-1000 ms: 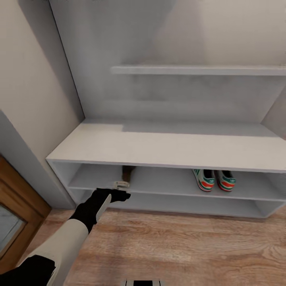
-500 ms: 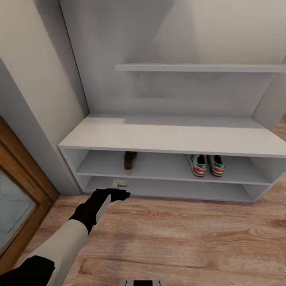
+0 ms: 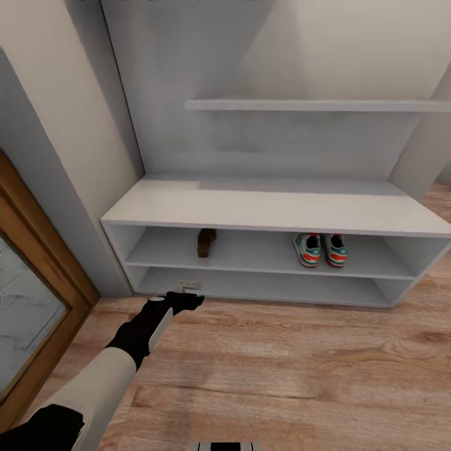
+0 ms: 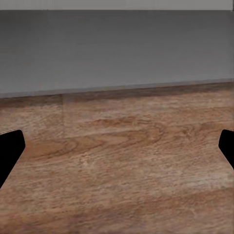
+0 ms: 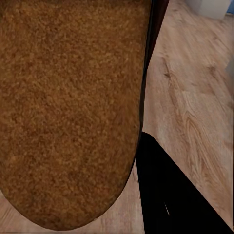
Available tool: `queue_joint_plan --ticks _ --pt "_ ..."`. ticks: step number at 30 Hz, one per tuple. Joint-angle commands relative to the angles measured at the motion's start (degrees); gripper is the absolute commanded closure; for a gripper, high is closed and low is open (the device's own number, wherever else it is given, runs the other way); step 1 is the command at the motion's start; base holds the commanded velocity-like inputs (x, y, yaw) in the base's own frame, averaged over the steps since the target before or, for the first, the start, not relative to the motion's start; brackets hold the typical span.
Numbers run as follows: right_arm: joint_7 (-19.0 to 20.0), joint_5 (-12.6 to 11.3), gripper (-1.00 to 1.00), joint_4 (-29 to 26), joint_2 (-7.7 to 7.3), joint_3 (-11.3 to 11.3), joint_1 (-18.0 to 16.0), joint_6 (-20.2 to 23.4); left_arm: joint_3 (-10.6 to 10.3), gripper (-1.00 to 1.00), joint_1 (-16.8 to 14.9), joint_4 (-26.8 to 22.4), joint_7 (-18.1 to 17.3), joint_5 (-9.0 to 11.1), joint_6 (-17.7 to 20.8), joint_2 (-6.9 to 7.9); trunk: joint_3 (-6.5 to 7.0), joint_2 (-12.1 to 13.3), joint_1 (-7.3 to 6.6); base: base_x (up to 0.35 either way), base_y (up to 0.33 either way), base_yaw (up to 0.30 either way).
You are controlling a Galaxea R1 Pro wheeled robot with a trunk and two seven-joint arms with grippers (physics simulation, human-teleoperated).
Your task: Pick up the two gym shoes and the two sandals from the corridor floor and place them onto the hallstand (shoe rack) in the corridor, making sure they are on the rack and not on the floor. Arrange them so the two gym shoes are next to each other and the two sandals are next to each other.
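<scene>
The two gym shoes (image 3: 319, 249) stand side by side on the hallstand's (image 3: 269, 213) upper shelf level, towards its right. One brown sandal (image 3: 206, 242) stands on the same level, left of centre. A second sandal (image 5: 68, 107) lies close against the right wrist camera, its grainy brown surface pressed against a black finger (image 5: 168, 195) of my right gripper. My left gripper (image 3: 188, 300) hovers low over the corridor floor (image 3: 282, 376), just in front of the rack's bottom shelf. In the left wrist view its fingertips (image 4: 9, 146) stand wide apart, open, with nothing between them.
A wood-framed door with a glass pane (image 3: 31, 300) stands at the left, next to the grey wall edge. A floating shelf (image 3: 313, 105) hangs above the bench top. Bare wood floor stretches in front of the rack.
The whole picture has shifted: the camera has backed away, so the rack looks smaller and further off. The sandal on the shelf shows more fully. My left arm has drawn back from the rack with it.
</scene>
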Motion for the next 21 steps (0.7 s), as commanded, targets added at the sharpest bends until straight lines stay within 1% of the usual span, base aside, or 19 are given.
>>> queue_joint_plan --ticks 1,6,9,17,21 --pt "-0.1 0.0 1.00 0.0 -0.01 0.0 0.0 0.3 -0.1 -1.00 0.0 0.0 0.1 0.6 0.1 0.03 -0.05 0.0 -0.03 -0.229 0.000 0.000" --pt "-0.1 0.0 1.00 -0.1 -0.01 0.1 0.0 0.3 -0.1 -1.00 0.2 1.4 0.0 0.7 -3.9 0.04 -0.05 0.0 -0.03 -0.304 0.000 0.000" --pt "-0.1 0.1 1.00 -0.1 -0.01 0.1 -0.1 0.4 -0.2 -1.00 0.2 2.3 0.0 0.7 -5.0 -0.03 -0.05 0.0 -0.03 -0.333 0.000 0.000" --pt "-0.1 0.1 1.00 -0.1 -0.01 0.2 0.0 0.4 -0.1 -1.00 0.2 2.6 0.0 0.8 -5.3 0.00 -0.05 0.0 -0.03 -0.334 0.000 0.000" --pt "-0.1 0.1 1.00 -0.1 -0.01 0.2 0.0 0.4 -0.1 -1.00 0.2 2.6 0.0 0.8 -5.3 0.09 -0.05 0.0 -0.03 -0.250 0.000 0.000"
